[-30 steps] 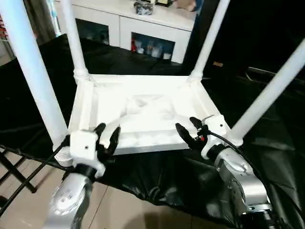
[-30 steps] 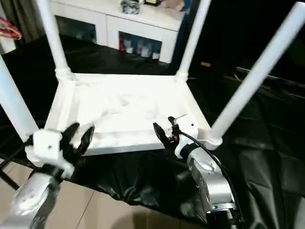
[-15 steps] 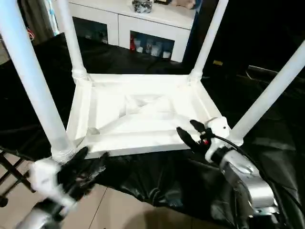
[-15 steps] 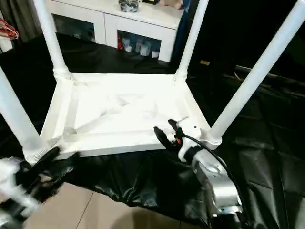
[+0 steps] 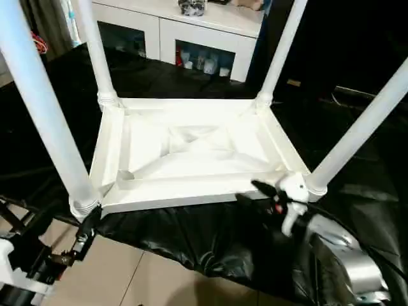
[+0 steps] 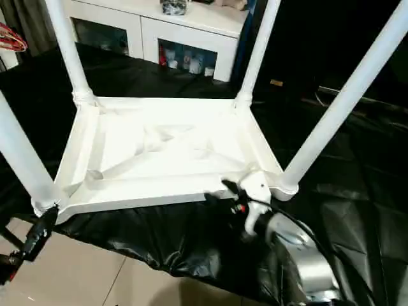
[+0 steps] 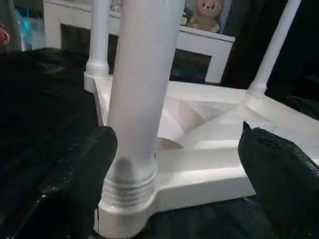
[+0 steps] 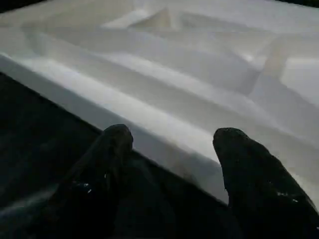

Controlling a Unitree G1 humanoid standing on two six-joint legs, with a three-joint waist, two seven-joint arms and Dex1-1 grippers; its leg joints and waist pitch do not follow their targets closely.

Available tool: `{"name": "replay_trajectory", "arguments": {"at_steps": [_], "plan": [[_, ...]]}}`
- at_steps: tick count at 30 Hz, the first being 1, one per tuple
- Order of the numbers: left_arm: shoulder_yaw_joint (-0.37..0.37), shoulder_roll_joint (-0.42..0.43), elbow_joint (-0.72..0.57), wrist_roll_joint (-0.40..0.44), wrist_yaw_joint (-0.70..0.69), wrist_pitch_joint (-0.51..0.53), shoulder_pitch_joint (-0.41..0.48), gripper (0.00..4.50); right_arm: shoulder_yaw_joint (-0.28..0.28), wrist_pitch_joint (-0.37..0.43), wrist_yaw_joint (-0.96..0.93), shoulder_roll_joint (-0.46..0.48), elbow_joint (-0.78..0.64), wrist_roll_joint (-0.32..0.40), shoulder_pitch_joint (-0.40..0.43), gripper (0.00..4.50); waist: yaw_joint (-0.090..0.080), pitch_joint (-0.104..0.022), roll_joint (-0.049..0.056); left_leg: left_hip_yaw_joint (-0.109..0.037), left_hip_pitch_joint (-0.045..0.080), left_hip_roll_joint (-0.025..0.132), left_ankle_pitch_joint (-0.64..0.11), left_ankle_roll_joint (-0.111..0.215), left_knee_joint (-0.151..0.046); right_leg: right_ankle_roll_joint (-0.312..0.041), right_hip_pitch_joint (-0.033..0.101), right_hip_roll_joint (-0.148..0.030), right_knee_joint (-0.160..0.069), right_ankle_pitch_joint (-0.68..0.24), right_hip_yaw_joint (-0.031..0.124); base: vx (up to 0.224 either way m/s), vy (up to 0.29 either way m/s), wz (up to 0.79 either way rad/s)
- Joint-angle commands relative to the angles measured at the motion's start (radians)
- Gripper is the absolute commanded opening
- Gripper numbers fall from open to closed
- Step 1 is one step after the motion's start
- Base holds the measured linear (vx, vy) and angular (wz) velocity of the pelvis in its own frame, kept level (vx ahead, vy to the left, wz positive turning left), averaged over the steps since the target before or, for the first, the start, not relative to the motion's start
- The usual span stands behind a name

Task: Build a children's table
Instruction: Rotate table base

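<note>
Our children's table (image 5: 191,159) lies upside down on a black sheet (image 5: 210,239), all four legs (image 5: 41,108) standing up in the corner sockets (a white cabinet (image 5: 191,38) sits at twelve o'clock). Our left gripper (image 7: 174,169) is spread wide about the seven o'clock leg without touching; our right gripper (image 8: 172,144), fingers apart, hovers beside the near rim at five o'clock.

A crinkled black plastic sheet (image 5: 210,239) is spread over the work surface and hangs over its near edge above a pale tiled floor (image 5: 146,284). A white cabinet with glass doors (image 5: 191,44) is seen at the far side, with small items behind the glass and a plush toy (image 7: 203,15) on top.
</note>
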Motion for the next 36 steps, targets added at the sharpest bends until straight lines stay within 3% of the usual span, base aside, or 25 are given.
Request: {"name": "replay_trajectory", "arguments": {"at_steps": [1, 3, 5, 6, 7, 8, 9, 11, 12, 13, 19, 20, 23, 24, 26, 27, 28, 30, 32, 36], "plan": [[0.012, 0.006, 0.017, 0.010, 0.012, -0.012, -0.014, 4.48, -0.005, 0.004, 0.009, -0.015, -0.013, 0.005, 0.000, 3.01, -0.002, -0.034, 0.021, -0.032, 0.004, 0.082, -0.192, 0.013, -0.096, -0.152, 0.024, -0.118, -0.085, -0.130, 0.062, 0.000, 0.000, 0.00], [0.006, 0.026, 0.070, 0.037, 0.018, -0.024, -0.075, 4.48, -0.007, 0.005, -0.001, -0.015, -0.010, -0.001, 0.000, 3.01, -0.002, -0.031, 0.024, -0.032, 0.006, 0.081, -0.204, 0.011, -0.098, -0.144, 0.021, -0.116, -0.090, -0.160, 0.061, 0.000, 0.000, 0.00], [0.000, 0.035, 0.091, 0.046, 0.019, -0.030, -0.103, 4.48, -0.008, 0.007, -0.006, -0.015, -0.010, -0.003, 0.001, 3.01, -0.001, -0.037, 0.025, -0.032, 0.008, 0.080, -0.178, 0.011, -0.094, -0.145, 0.023, -0.117, -0.084, -0.126, 0.061, 0.000, 0.000, 0.00], [-0.024, 0.057, 0.156, 0.090, 0.030, -0.035, -0.179, 4.48, -0.007, 0.023, -0.036, -0.018, 0.005, -0.028, 0.001, 3.01, -0.001, -0.039, 0.025, -0.033, 0.007, 0.081, -0.166, 0.011, -0.094, -0.149, 0.025, -0.118, -0.081, -0.109, 0.060, 0.000, 0.000, 0.00], [-0.035, 0.068, 0.185, 0.117, 0.042, -0.033, -0.212, 4.48, -0.007, 0.027, -0.051, -0.020, 0.015, -0.041, 0.000, 3.01, -0.001, -0.044, 0.029, -0.030, 0.016, 0.078, -0.147, 0.009, -0.089, -0.150, 0.020, -0.112, -0.079, -0.074, 0.058, 0.000, 0.000, 0.00], [-0.035, 0.068, 0.185, 0.117, 0.042, -0.033, -0.212, 4.48, -0.007, 0.027, -0.051, -0.020, 0.015, -0.041, 0.000, 3.01, 0.001, -0.042, 0.031, -0.030, 0.016, 0.078, -0.143, 0.008, -0.090, -0.154, 0.019, -0.114, -0.077, -0.063, 0.058, 0.000, 0.000, 0.00], [-0.041, 0.072, 0.210, 0.135, 0.046, -0.042, -0.239, 4.48, -0.005, 0.029, -0.057, -0.022, 0.021, -0.048, 0.000, 3.01, -0.001, -0.043, 0.032, -0.032, 0.007, 0.078, -0.126, 0.006, -0.091, -0.160, 0.029, -0.116, -0.075, -0.035, 0.057, 0.000, 0.000, 0.00], [-0.044, 0.071, 0.231, 0.133, 0.050, -0.037, -0.265, 4.48, -0.004, 0.040, -0.063, -0.026, 0.024, -0.054, 0.000, 3.01, 0.000, -0.046, 0.032, -0.032, 0.008, 0.079, -0.114, 0.002, -0.090, -0.171, 0.031, -0.118, -0.071, -0.008, 0.057, 0.000, 0.000, 0.00], [-0.050, 0.069, 0.257, 0.133, 0.049, -0.041, -0.298, 4.48, -0.005, 0.049, -0.076, -0.029, 0.029, -0.063, -0.001, 3.01, 0.000, -0.048, 0.038, -0.032, 0.008, 0.079, -0.108, 0.000, -0.088, -0.176, 0.032, -0.119, -0.068, 0.009, 0.057, 0.000, 0.000, 0.00], [-0.072, 0.072, 0.300, 0.130, 0.038, -0.028, -0.356, 4.48, -0.011, 0.074, -0.109, -0.036, 0.046, -0.085, -0.008, 3.01, -0.001, -0.049, 0.035, -0.031, 0.007, 0.079, -0.094, 0.001, -0.087, -0.185, 0.035, -0.119, -0.066, 0.040, 0.056, 0.000, 0.000, 0.00], [-0.108, 0.086, 0.345, 0.108, -0.014, -0.023, -0.429, 4.48, -0.027, 0.079, -0.144, -0.034, 0.066, -0.094, -0.023, 3.01, 0.000, -0.049, 0.036, -0.028, 0.011, 0.078, -0.121, -0.004, -0.087, -0.192, 0.032, -0.120, -0.072, -0.018, 0.057, 0.000, 0.000, 0.00], [-0.126, 0.097, 0.344, 0.069, -0.061, 0.004, -0.451, 4.48, -0.032, 0.080, -0.165, -0.032, 0.078, -0.104, -0.037, 3.01, 0.002, -0.049, 0.037, -0.026, 0.014, 0.078, -0.128, -0.009, -0.087, -0.196, 0.029, -0.120, -0.072, -0.031, 0.057, 0.000, 0.000, 0.00], [-0.144, 0.108, 0.330, 0.026, -0.108, 0.040, -0.458, 4.48, -0.034, 0.082, -0.188, -0.028, 0.101, -0.118, -0.058, 3.01, 0.003, -0.048, 0.041, -0.027, 0.013, 0.078, -0.147, -0.018, -0.089, -0.199, 0.028, -0.119, -0.072, -0.055, 0.055, 0.000, 0.000, 0.00], [-0.150, 0.111, 0.327, 0.017, -0.119, 0.048, -0.459, 4.48, -0.034, 0.083, -0.193, -0.025, 0.110, -0.121, -0.065, 3.01, 0.004, -0.048, 0.038, -0.024, 0.016, 0.077, -0.163, -0.024, -0.089, -0.201, 0.025, -0.118, -0.073, -0.073, 0.055, 0.000, 0.000, 0.00], [-0.172, 0.127, 0.308, -0.030, -0.164, 0.108, -0.453, 4.48, -0.019, 0.070, -0.200, -0.020, 0.153, -0.138, -0.095, 3.01, 0.004, -0.047, 0.024, -0.021, 0.014, 0.076, -0.167, -0.022, -0.089, -0.201, 0.025, -0.119, -0.074, -0.102, 0.055, 0.000, 0.000, 0.00], [-0.181, 0.134, 0.304, -0.033, -0.177, 0.115, -0.452, 4.48, -0.014, 0.067, -0.201, -0.019, 0.163, -0.143, -0.103, 3.01, 0.006, -0.046, 0.031, -0.019, 0.017, 0.077, -0.174, -0.023, -0.089, -0.198, 0.020, -0.120, -0.075, -0.126, 0.055, 0.000, 0.000, 0.00], [-0.192, 0.144, 0.306, -0.031, -0.195, 0.116, -0.456, 4.48, -0.011, 0.068, -0.204, -0.015, 0.173, -0.144, -0.117, 3.01, 0.004, -0.046, 0.024, -0.018, 0.016, 0.077, -0.180, -0.021, -0.090, -0.192, 0.021, -0.119, -0.078, -0.143, 0.054, 0.000, 0.000, 0.00], [-0.196, 0.147, 0.305, -0.034, -0.200, 0.123, -0.457, 4.48, -0.011, 0.067, -0.206, -0.014, 0.174, -0.144, -0.121, 3.01, 0.006, -0.048, 0.029, -0.018, 0.015, 0.077, -0.169, -0.020, -0.091, -0.186, 0.021, -0.120, -0.076, -0.136, 0.054, 0.000, 0.000, 0.00], [-0.208, 0.159, 0.304, -0.037, -0.218, 0.137, -0.465, 4.48, -0.024, 0.055, -0.212, -0.003, 0.176, -0.130, -0.136, 3.01, 0.006, -0.049, 0.022, -0.016, 0.014, 0.077, -0.150, -0.013, -0.090, -0.181, 0.022, -0.121, -0.074, -0.117, 0.054, 0.000, 0.000, 0.00], [-0.235, 0.175, 0.279, -0.065, -0.252, 0.181, -0.463, 4.48, -0.049, 0.008, -0.229, 0.012, 0.178, -0.115, -0.148, 3.01, 0.008, -0.053, 0.021, -0.015, 0.011, 0.078, -0.124, -0.011, -0.090, -0.183, 0.024, -0.123, -0.068, -0.073, 0.053, 0.000, 0.000, 0.00]]}}
